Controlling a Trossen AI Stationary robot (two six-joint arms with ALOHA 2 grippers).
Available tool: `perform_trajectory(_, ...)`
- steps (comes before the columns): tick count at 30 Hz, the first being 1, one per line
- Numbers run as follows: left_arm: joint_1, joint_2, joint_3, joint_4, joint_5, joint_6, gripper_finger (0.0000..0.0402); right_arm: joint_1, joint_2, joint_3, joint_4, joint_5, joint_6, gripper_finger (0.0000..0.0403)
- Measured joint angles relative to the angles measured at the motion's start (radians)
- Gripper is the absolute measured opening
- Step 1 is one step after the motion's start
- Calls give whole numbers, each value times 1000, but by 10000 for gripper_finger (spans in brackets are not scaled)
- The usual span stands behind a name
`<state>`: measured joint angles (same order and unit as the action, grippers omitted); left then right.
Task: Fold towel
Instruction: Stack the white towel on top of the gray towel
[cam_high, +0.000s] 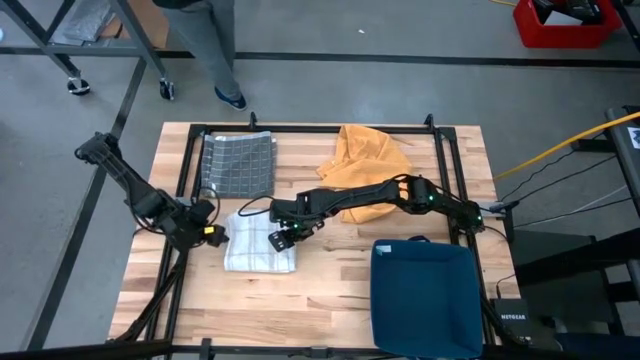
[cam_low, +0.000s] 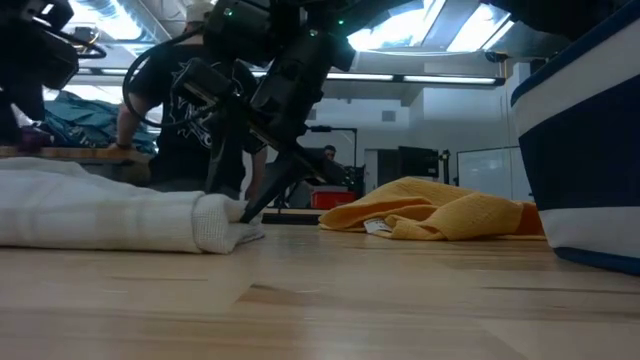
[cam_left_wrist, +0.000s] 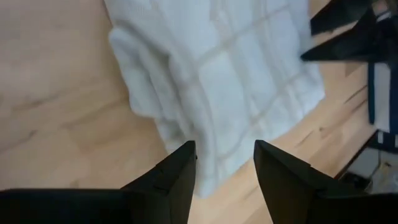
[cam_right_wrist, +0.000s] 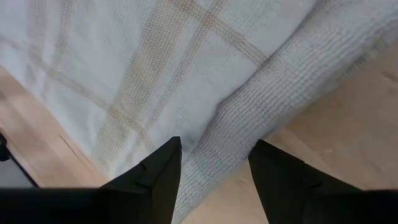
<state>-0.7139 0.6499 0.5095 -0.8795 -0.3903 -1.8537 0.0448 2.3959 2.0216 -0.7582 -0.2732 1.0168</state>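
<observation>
white towel (cam_high: 259, 243) — folded, on the tabletop (cam_high: 330, 290) between both arms. we see left gripper (cam_high: 213, 233) parted, empty, at its left edge; right gripper (cam_high: 283, 238) parted, straddling its right edge — grip unclear.

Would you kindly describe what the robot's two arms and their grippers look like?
Both arms are dark, slim and jointed. The right arm shows small green lights near its joints, and black cables trail from its base. The left gripper and right gripper each end in two black, tapered, wedge-shaped fingers. A small yellow mark shows beside the left arm's wrist.
</observation>
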Motion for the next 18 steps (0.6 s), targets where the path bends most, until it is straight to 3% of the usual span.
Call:
perform_trajectory(10,2,94,0,-16,-59,208,153,0,0,0,2,4,-1,188)
perform_trajectory(18,57,223,0,-43,-85,153,153,0,0,0,2,28,-1,188)
